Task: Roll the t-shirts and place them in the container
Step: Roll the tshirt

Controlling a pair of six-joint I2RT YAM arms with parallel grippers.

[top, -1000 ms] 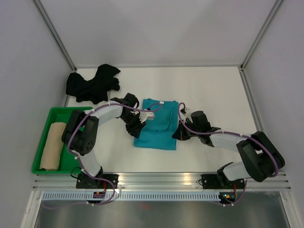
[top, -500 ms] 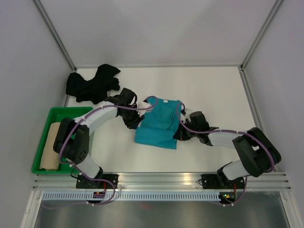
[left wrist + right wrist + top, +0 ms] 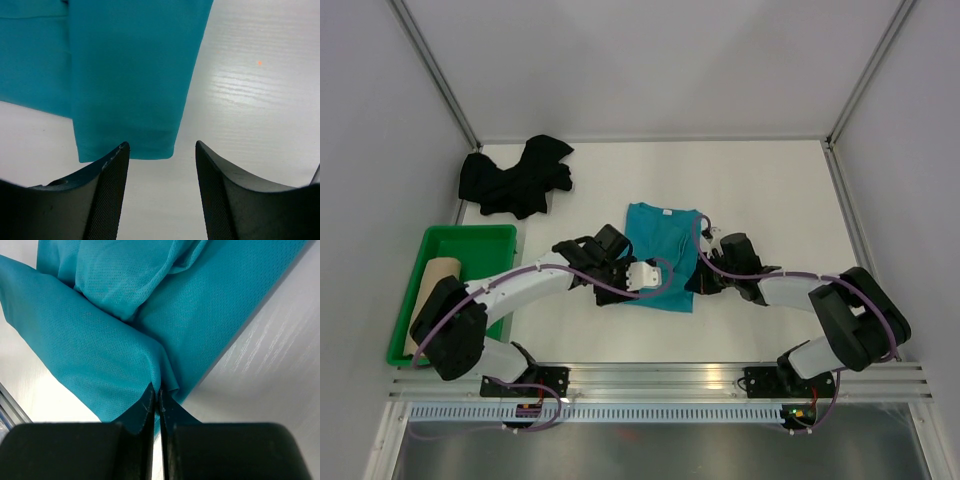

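A teal t-shirt (image 3: pixel 665 245) lies folded lengthwise in the middle of the table. My left gripper (image 3: pixel 642 280) hovers over its near-left corner. In the left wrist view it (image 3: pixel 160 150) is open with only bare table between its fingers, and the shirt's hem (image 3: pixel 125 145) lies just past the tips. My right gripper (image 3: pixel 696 282) sits at the shirt's near-right edge. In the right wrist view it (image 3: pixel 156 390) is shut on a pinched fold of the teal fabric (image 3: pixel 105 355). A black t-shirt (image 3: pixel 515 178) lies crumpled at the far left. A tan rolled t-shirt (image 3: pixel 438 280) rests in the green tray (image 3: pixel 470 236).
The green tray stands at the near left, partly covered by my left arm. Grey walls with metal posts close in the table on three sides. An aluminium rail (image 3: pixel 660 378) runs along the near edge by the arm bases.
My left gripper let go of the teal shirt's left side, opened, and turned nearly in place. The shirt still lies folded over. The right gripper stayed pinched on the fabric.
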